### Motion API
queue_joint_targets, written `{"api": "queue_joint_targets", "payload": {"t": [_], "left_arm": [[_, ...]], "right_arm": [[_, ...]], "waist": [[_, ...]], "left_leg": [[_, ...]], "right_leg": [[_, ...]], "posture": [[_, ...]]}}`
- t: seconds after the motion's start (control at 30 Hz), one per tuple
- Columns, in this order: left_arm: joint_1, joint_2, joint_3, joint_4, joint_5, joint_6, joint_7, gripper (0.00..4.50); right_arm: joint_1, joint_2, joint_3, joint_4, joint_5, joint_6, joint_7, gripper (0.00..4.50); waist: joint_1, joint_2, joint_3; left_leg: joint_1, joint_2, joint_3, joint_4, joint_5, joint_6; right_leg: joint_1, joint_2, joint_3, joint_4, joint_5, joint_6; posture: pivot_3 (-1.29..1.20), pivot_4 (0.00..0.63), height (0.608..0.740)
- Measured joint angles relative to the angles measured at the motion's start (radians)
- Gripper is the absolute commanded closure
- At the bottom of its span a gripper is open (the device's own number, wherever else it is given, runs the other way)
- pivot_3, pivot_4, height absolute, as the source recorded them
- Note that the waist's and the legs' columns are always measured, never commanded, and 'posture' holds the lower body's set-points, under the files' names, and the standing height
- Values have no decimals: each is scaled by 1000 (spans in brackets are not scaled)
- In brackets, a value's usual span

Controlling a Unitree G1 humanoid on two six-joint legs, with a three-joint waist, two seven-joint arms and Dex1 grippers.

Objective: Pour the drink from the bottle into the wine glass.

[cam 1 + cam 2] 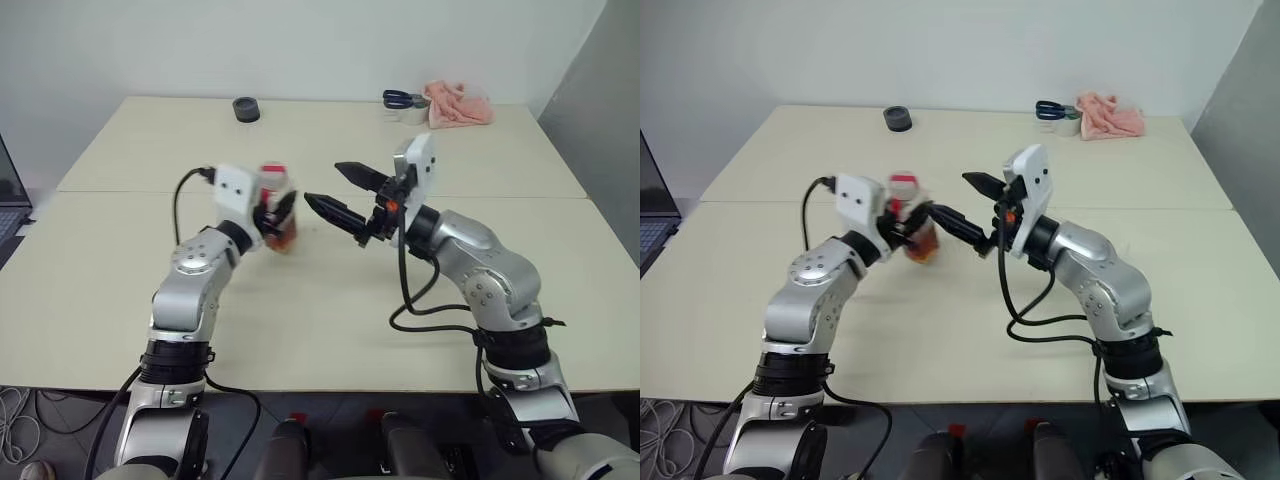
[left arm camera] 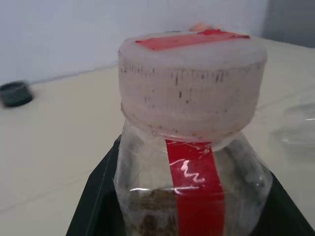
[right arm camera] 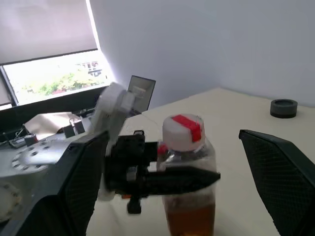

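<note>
Left eye view puts the left pincer (image 1: 277, 215) a little left of the frame's centre, its black fingers closed on the bottle (image 1: 279, 212), which is held just above the surface (image 1: 330, 310). The left wrist view looks straight at that grip: the white cap (image 2: 192, 86) with its red strip fills the upper middle of the frame, the clear neck and shoulders sit below it, and a red label strip (image 2: 197, 191) runs down the front, with black finger pads (image 2: 96, 196) flanking the body on both sides. The drink (image 3: 191, 219) shows amber in the lower part of the bottle in the right wrist view, at bottom centre of that frame, with one dark finger of the left pincer lying across the bottle at about mid-height.

The right pincer (image 1: 343, 192) stands just right of the bottle in the left eye view, near the frame's centre, its two pointed black fingers spread wide apart and holding nothing; the lower fingertip (image 1: 312, 202) points at the bottle from close by, not clearly touching it. In the right wrist view these same fingers rise at the lower left and lower right corners with the bottle between them.

Farther out, near the far edge of the surface, a small dark round object (image 1: 246, 109) sits at upper centre-left, and at the upper right lie a pink cloth (image 1: 458, 105) and blue-handled scissors (image 1: 402, 98), just beside each other.
</note>
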Motion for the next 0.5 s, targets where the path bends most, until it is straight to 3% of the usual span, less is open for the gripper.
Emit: {"api": "queue_joint_targets", "payload": {"t": [0.17, 0.5], "left_arm": [[8, 26, -72, -106, -44, 31, -116, 2684], [12, 4, -71, -103, -50, 45, -123, 2684]], "right_arm": [[-20, 19, -14, 42, -8, 8, -23, 0], [4, 20, -16, -16, -5, 70, -38, 0]], "waist": [[-1, 1, 0], [-1, 1, 1]], "left_leg": [[0, 0, 0, 0, -1, 2], [0, 0, 1, 0, -1, 3]], "right_leg": [[-1, 0, 0, 0, 0, 0], [0, 0, -1, 1, 0, 0]], "posture": [[0, 150, 740], [0, 150, 740]]}}
